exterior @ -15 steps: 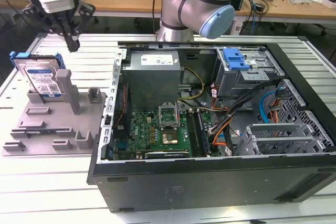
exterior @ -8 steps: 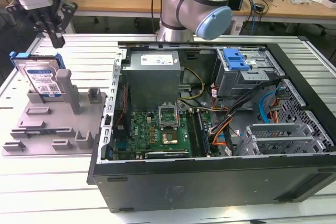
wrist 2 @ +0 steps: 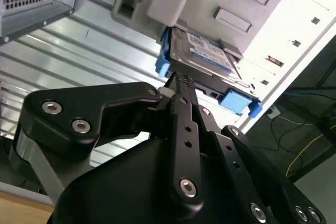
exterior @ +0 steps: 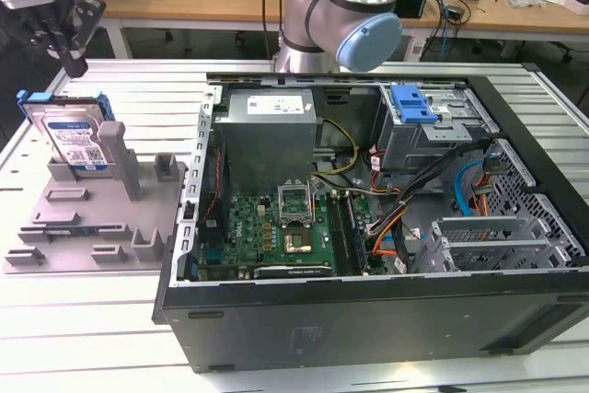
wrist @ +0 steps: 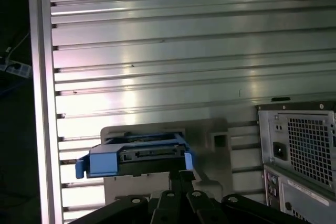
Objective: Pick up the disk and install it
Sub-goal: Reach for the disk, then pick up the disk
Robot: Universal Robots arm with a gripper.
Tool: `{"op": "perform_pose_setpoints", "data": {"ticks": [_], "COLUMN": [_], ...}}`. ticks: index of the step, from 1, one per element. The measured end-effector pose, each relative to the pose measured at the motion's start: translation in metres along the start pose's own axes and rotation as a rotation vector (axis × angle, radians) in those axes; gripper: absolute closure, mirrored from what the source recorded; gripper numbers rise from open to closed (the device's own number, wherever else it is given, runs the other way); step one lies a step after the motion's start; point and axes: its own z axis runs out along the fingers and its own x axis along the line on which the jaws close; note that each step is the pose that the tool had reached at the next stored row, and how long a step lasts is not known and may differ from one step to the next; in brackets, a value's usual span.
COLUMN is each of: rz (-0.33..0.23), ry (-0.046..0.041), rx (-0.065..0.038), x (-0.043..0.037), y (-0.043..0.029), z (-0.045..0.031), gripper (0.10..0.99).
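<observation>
Gripper (exterior: 72, 60) hangs just above the disk (exterior: 74, 135), towards the exterior view's left, and a gap shows between them. In both wrist views my fingertips (wrist 2: 180, 80) (wrist: 180, 174) lie pressed together with nothing between them. The disk (wrist 2: 205, 51) (wrist: 137, 157) stands upright on its edge in the grey fixture tray (exterior: 83, 227), label facing out, with a blue rail around its rim. The tray rests on the slatted tabletop (exterior: 83, 319), beside the open computer case (exterior: 368, 227). The case's blue latch (exterior: 411, 103) sits well apart from the disk.
</observation>
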Motion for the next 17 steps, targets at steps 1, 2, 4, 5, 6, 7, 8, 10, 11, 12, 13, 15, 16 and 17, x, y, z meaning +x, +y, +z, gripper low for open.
{"op": "perform_pose_setpoints", "data": {"ticks": [1, 2, 4, 5, 6, 7, 8, 10, 11, 12, 13, 15, 16, 17], "rz": [0.0, 0.0, 0.0, 0.0, 0.0, 0.0, 0.0, 0.0, 0.0, 0.0, 0.0, 0.0, 0.0, 0.0], "ry": [0.0, -0.0001, 0.0, -0.0001, -0.0001, 0.0, 0.0, 0.0, 0.0, 0.0, 0.0, 0.0, 0.0, -0.0001], "rx": [0.0, 0.0, 0.0, 0.0, 0.0, 0.0, 0.0, 0.0, 0.0, 0.0, 0.0, 0.0, 0.0, 0.0], "x": [0.0035, 0.008, 0.0175, 0.02, 0.02, 0.0202, 0.0202, 0.0208, 0.0211, 0.0212, 0.0213, 0.0215, 0.0217, 0.0218], "y": [0.0017, 0.0038, 0.0082, 0.0087, 0.0087, 0.0086, 0.0086, 0.0086, 0.0086, 0.0085, 0.0085, 0.0085, 0.0085, 0.0085], "z": [0.0002, 0.0005, 0.001, 0.001, 0.001, 0.001, 0.001, 0.001, 0.001, 0.001, 0.001, 0.001, 0.001, 0.001], "gripper": [0.98, 0.98, 0.98, 0.98, 0.98, 0.98, 0.98, 0.98, 0.98, 0.98, 0.98, 0.98, 0.98, 0.98]}}
